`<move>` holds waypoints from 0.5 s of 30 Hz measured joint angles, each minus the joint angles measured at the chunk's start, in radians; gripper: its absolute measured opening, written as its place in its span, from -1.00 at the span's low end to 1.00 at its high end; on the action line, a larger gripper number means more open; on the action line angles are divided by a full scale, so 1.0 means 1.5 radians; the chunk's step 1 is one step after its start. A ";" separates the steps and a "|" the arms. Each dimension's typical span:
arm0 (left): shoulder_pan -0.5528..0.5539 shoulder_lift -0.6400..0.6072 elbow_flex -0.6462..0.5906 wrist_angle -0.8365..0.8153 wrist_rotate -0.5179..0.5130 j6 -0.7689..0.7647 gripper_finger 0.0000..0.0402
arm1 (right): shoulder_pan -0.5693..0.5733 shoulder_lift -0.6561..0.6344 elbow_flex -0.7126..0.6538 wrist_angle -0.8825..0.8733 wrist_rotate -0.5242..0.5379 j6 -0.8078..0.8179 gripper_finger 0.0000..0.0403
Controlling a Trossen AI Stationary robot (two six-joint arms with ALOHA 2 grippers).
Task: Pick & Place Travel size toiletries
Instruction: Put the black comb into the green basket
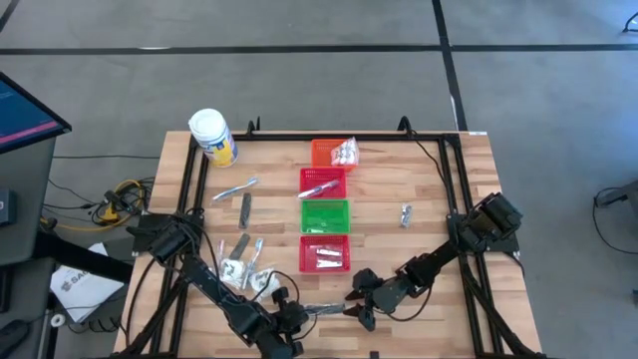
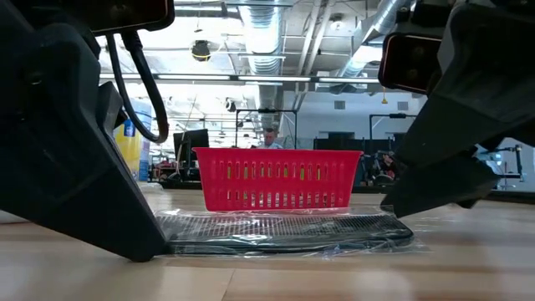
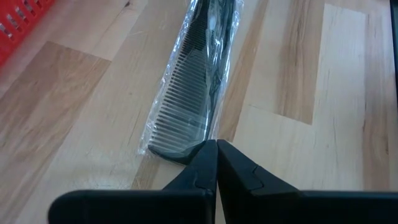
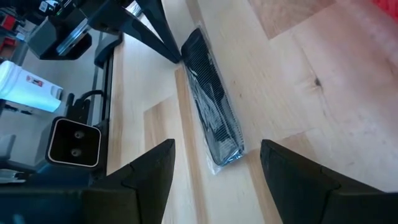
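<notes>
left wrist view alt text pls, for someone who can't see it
A black comb in clear plastic wrap lies on the wooden table, its near end touching the tips of the shut left gripper. A red basket's corner shows at the edge.

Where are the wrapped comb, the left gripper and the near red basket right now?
wrapped comb (image 3: 186, 106), left wrist view: on its teeth.
left gripper (image 3: 216, 163), left wrist view: where the shut fingertips meet.
near red basket (image 2: 276, 180), low view: front wall.
</notes>
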 joint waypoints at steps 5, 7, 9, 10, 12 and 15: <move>0.001 0.000 0.000 0.000 0.000 0.000 -1.00 | 0.000 0.000 0.000 0.000 0.000 0.002 0.14; 0.002 0.000 0.000 0.000 0.001 0.003 -1.00 | 0.000 0.000 0.000 0.000 -0.003 0.003 0.14; 0.004 0.000 0.000 0.000 0.003 0.011 -1.00 | 0.000 0.000 0.000 0.000 -0.006 0.007 0.14; 0.005 0.000 0.000 0.000 0.004 0.013 -1.00 | 0.000 0.000 0.000 0.000 -0.006 0.008 0.14; 0.008 -0.001 0.000 0.000 0.010 0.015 -1.00 | 0.001 0.000 0.000 -0.001 -0.006 0.012 0.14; 0.011 -0.001 0.000 0.001 0.015 0.018 -1.00 | -0.006 0.000 0.000 -0.046 -0.005 0.034 0.14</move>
